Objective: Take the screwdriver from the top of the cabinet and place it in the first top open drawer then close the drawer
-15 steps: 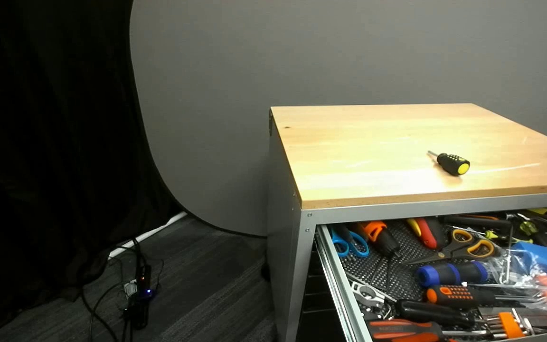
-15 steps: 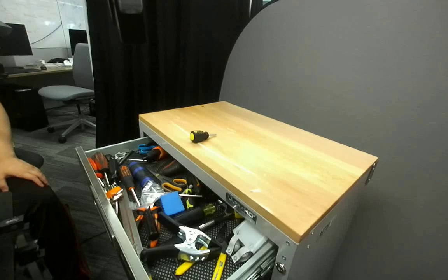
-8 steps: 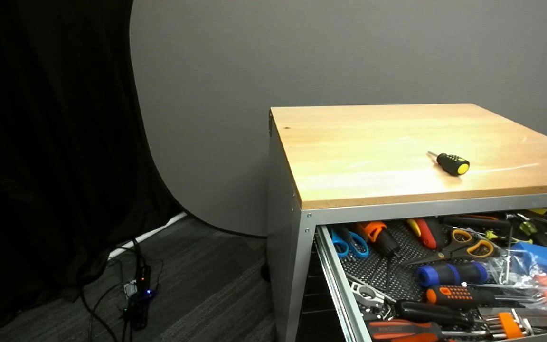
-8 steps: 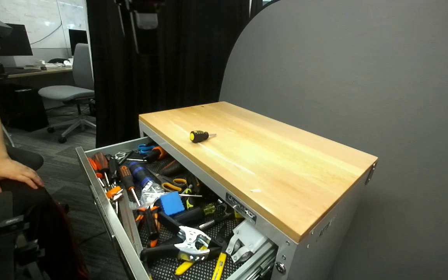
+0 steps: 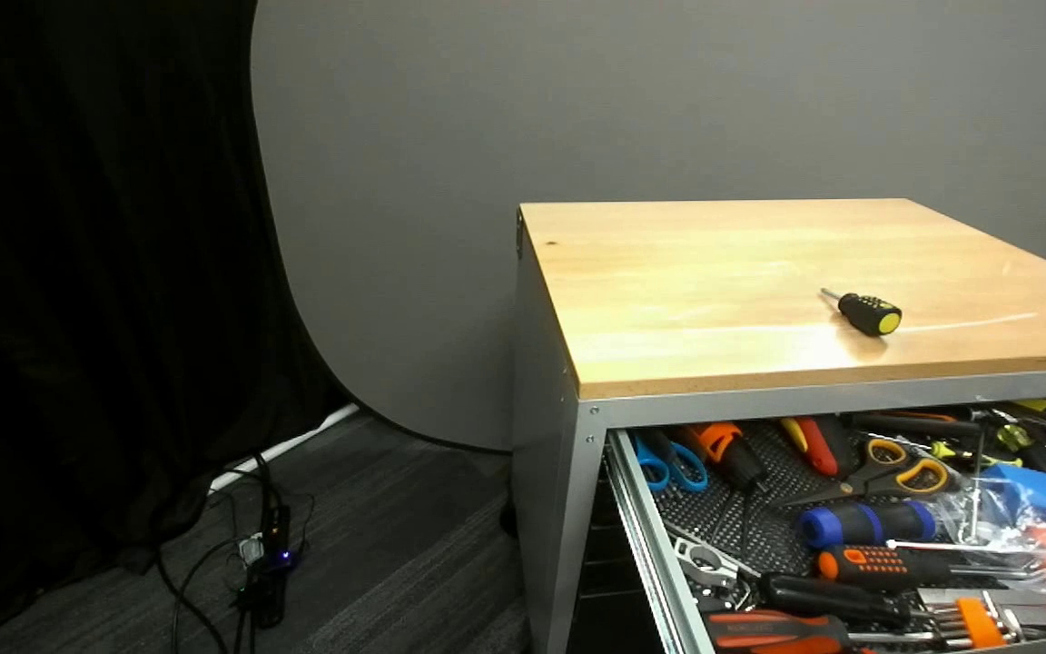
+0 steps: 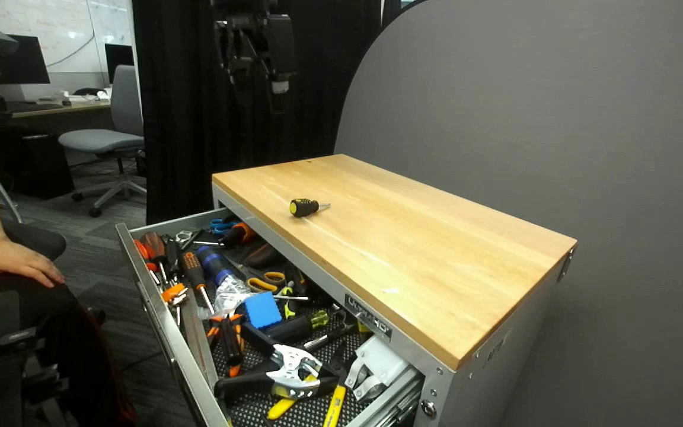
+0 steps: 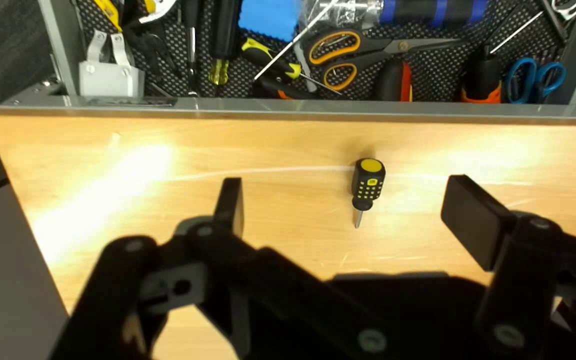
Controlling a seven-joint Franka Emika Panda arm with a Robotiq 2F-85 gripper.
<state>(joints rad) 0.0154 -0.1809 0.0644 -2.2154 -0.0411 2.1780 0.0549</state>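
Observation:
The stubby yellow and black screwdriver lies on the wooden top of the grey cabinet, near the edge above the drawer. It also shows in an exterior view and in the wrist view, its shaft pointing away from the drawer. The top drawer is pulled out and full of tools; its side wall shows in the wrist view. My gripper hangs well above the cabinet top. In the wrist view the fingers are wide apart and empty, with the screwdriver visible between them below.
The drawer holds scissors, a blue block, a spring clamp and several orange-handled tools. A seated person's hand is beside the drawer front. A grey backdrop stands behind the cabinet.
My gripper has moved right and down into view in an exterior view. The screwdriver and the drawer have not moved. The person's arm has shifted slightly left.

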